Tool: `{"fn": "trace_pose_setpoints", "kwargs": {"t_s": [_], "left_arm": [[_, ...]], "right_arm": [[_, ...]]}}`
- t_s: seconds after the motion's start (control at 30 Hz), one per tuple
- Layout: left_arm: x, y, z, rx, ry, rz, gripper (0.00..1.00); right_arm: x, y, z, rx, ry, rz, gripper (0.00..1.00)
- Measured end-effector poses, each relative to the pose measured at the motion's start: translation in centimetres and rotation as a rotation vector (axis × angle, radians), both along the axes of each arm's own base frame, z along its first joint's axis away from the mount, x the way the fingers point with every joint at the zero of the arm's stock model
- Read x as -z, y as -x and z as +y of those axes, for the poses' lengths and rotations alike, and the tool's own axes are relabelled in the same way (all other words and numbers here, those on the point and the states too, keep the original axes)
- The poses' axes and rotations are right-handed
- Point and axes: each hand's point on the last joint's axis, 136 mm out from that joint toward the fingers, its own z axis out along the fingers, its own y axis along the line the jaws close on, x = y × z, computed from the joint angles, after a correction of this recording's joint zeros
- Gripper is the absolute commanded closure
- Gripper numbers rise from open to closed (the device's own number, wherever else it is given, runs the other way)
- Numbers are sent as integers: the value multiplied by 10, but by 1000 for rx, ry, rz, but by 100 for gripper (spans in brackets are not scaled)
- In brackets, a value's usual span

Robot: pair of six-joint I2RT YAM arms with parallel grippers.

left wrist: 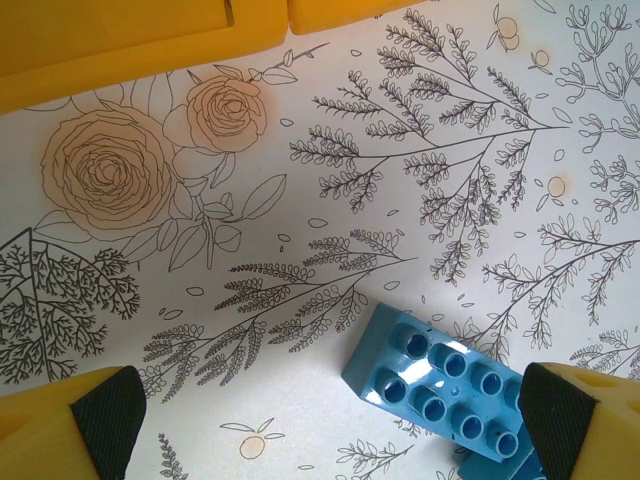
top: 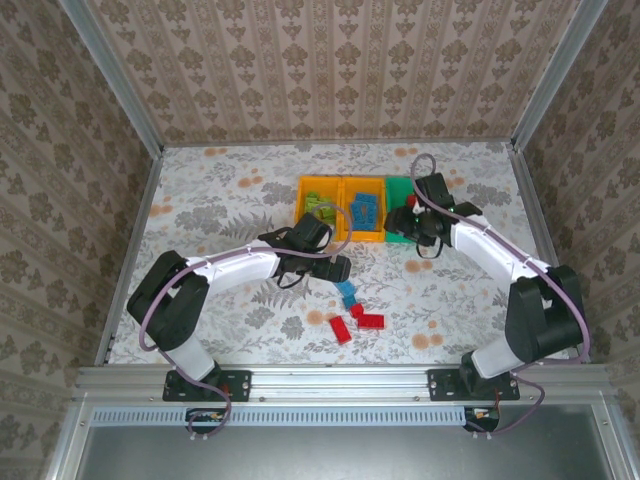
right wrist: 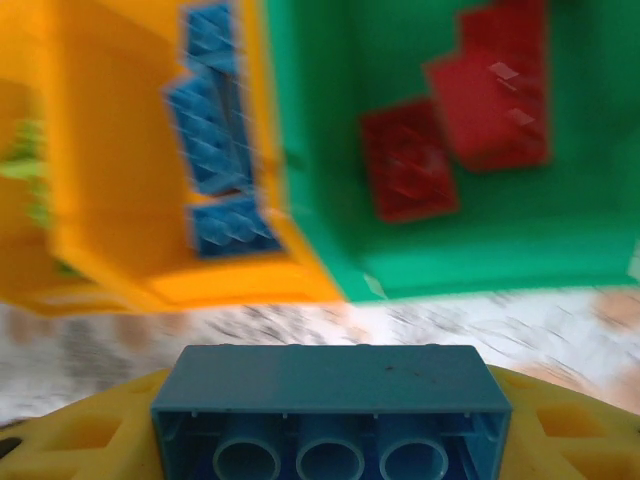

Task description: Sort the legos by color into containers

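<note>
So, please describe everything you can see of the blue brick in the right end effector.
The blue brick is smooth plastic, oblong, its hollow underside toward the wrist camera, three round tubes showing. It sits level between the yellow fingers of the right end effector, which press its ends. Ahead lie an orange bin and green bin; it touches neither.

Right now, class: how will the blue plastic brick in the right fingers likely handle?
The blue rectangular plastic brick looks rigid and probably won't flex. Its hollow underside suggests lightness. Flat sides between the right fingers likely prevent rolling.
</note>
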Motion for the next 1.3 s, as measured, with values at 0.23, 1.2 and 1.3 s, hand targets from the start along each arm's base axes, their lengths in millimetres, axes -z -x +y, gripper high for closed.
{"fn": "trace_pose_setpoints", "kwargs": {"t_s": [0.23, 1.2, 1.3], "left_arm": [[0, 0, 0, 1, 0, 1, 0], [6, 36, -25, -207, 84, 368, 0], [8, 36, -26, -284, 101, 418, 0]], "right_arm": [[-14, -59, 47, -29, -92, -38, 49], [-45, -47, 34, 26, -87, -86, 9], [-45, -37, 25, 33, -67, -95, 8]]}}
